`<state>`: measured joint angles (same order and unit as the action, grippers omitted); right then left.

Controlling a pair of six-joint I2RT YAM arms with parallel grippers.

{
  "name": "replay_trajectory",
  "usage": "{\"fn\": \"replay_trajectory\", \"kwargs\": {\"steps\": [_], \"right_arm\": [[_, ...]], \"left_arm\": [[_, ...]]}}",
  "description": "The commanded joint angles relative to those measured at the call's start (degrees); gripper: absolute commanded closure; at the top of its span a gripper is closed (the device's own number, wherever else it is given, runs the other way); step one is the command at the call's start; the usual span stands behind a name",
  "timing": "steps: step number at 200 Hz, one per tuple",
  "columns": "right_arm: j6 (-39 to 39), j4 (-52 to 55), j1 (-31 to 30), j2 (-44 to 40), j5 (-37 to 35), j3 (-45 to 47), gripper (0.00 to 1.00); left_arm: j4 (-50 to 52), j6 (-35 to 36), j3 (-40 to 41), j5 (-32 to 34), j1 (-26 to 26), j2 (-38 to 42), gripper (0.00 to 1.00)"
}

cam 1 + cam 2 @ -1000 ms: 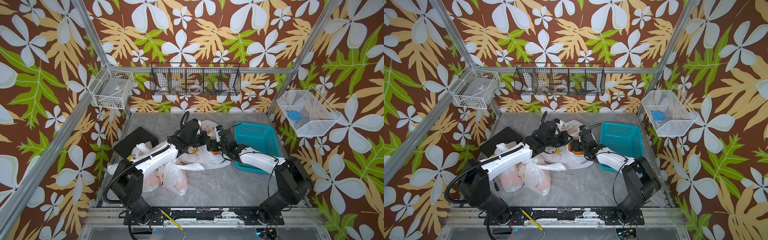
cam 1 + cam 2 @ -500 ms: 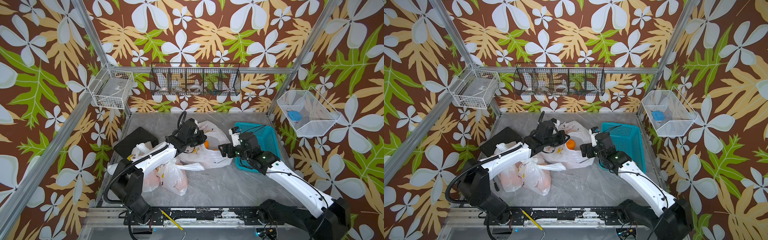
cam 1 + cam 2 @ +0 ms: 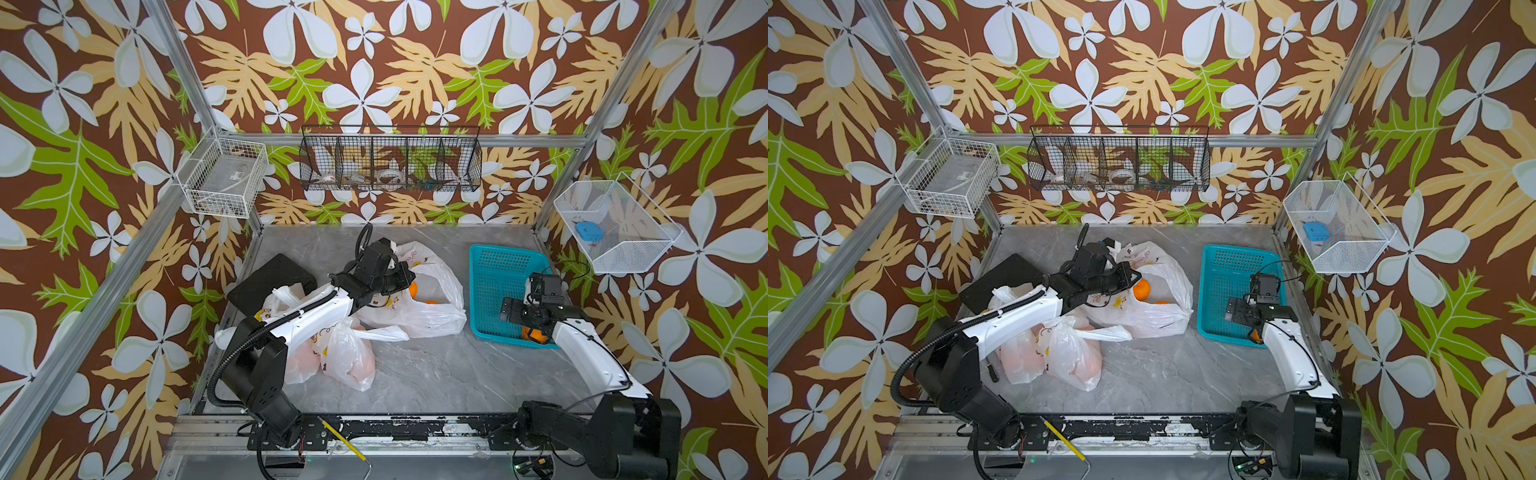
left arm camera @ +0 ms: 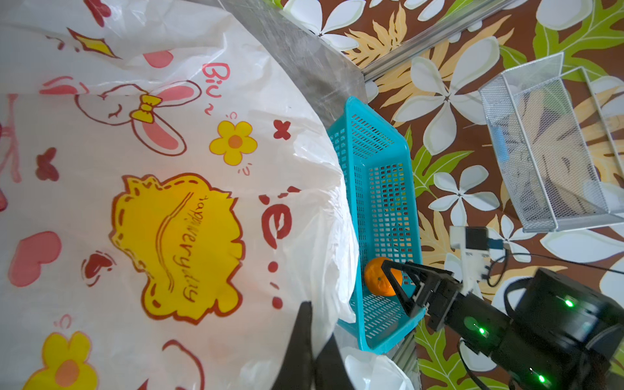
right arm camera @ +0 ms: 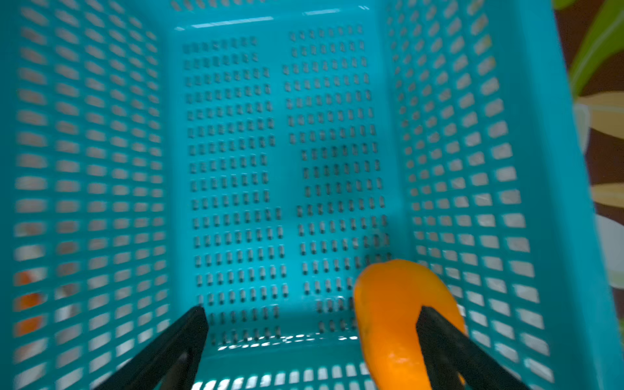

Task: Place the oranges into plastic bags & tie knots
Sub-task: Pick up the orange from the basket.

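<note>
One orange [image 5: 388, 304] sits in the near-right corner of the teal basket [image 3: 494, 291] at the right edge of the worktop [image 3: 436, 374]; nothing else seen in it. Inside it the right gripper [image 5: 312, 310] has fingers wide apart, one overlapping the fruit, not centred. Fruit prob. firm, light, glossy & rolls: straddle the widest part, squeeze gently. The left gripper [image 4: 314, 332] has fingers together, pinching the rim of the open bag [image 3: 428, 320] mid-worktop, w/ two oranges [image 3: 1142, 289] inside. Film thin, floppy, slippery: hold by rim/handles. Two filled bags [image 3: 347, 357] lie near the left edge; knots unclear.
</note>
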<state>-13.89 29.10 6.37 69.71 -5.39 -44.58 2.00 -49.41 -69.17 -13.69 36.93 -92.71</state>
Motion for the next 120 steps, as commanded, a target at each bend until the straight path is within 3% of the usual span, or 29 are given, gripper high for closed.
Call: {"fn": "replay_trajectory", "kwargs": {"steps": [1, 63, 95, 120], "right_arm": [[0.4, -1.7, 0.5, 3.2, -7.0, 0.0, 0.01], [-1.5, -10.4, 2.3, 14.3, -5.2, 1.7, 0.01], [-0.9, -13.3, 2.3, 18.4, -2.2, 0.8, 0.16], [-0.6, -13.3, 2.3, 18.8, -1.4, 0.7, 0.21]], "left_arm": [[-1.6, 0.3, -0.4, -1.0, -0.1, 0.1, 1.0], [-1.5, 0.5, 0.0, -1.9, -0.1, -0.4, 1.0], [-1.1, 0.7, 0.1, -2.0, -0.1, 0.0, 1.0], [-0.9, 0.6, 0.7, -1.7, -0.1, 0.4, 1.0]]}}
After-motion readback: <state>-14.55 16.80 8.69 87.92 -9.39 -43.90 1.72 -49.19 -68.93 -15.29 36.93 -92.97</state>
